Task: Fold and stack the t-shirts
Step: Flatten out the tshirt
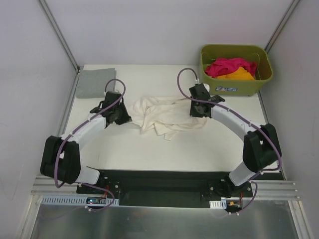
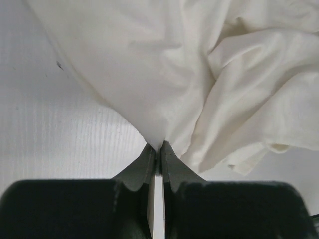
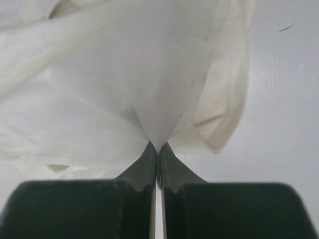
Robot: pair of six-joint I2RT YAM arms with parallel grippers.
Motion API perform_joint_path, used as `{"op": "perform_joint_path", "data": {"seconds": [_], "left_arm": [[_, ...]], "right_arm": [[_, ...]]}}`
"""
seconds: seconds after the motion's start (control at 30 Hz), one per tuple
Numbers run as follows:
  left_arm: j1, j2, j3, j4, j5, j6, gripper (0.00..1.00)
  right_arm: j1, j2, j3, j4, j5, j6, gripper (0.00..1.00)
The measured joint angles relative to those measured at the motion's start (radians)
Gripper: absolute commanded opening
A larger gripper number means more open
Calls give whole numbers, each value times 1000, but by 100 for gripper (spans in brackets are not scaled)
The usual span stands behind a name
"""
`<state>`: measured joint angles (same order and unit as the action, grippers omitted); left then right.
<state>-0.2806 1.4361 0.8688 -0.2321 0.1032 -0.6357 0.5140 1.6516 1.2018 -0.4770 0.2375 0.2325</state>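
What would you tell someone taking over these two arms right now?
Left gripper: shut on the cream-white t-shirt, pinching its left edge.
Right gripper: shut on the same shirt's right edge.
It lies crumpled on the table.
Grey t-shirt lies flat at the far left corner, apparently folded.
Magenta-pink t-shirt and orange t-shirt sit in the olive-green basket, far right.
Left to do: spread and fold the cream one, stack it, then the basket's two.

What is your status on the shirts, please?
Left hand shut on cream shirt. Right hand shut on it too. Shirt crumpled mid-table. Nothing blocking.
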Motion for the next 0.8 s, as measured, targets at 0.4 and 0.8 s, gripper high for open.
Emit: {"op": "perform_joint_path", "data": {"seconds": [0.4,0.8], "left_arm": [[0,-540,85,-52,-192,46,0],[-2,-924,406,-51,-269,140,0]], "right_arm": [[2,-588,55,-39,167,-166,1],[7,-874,384,-103,132,-301,1]]}}
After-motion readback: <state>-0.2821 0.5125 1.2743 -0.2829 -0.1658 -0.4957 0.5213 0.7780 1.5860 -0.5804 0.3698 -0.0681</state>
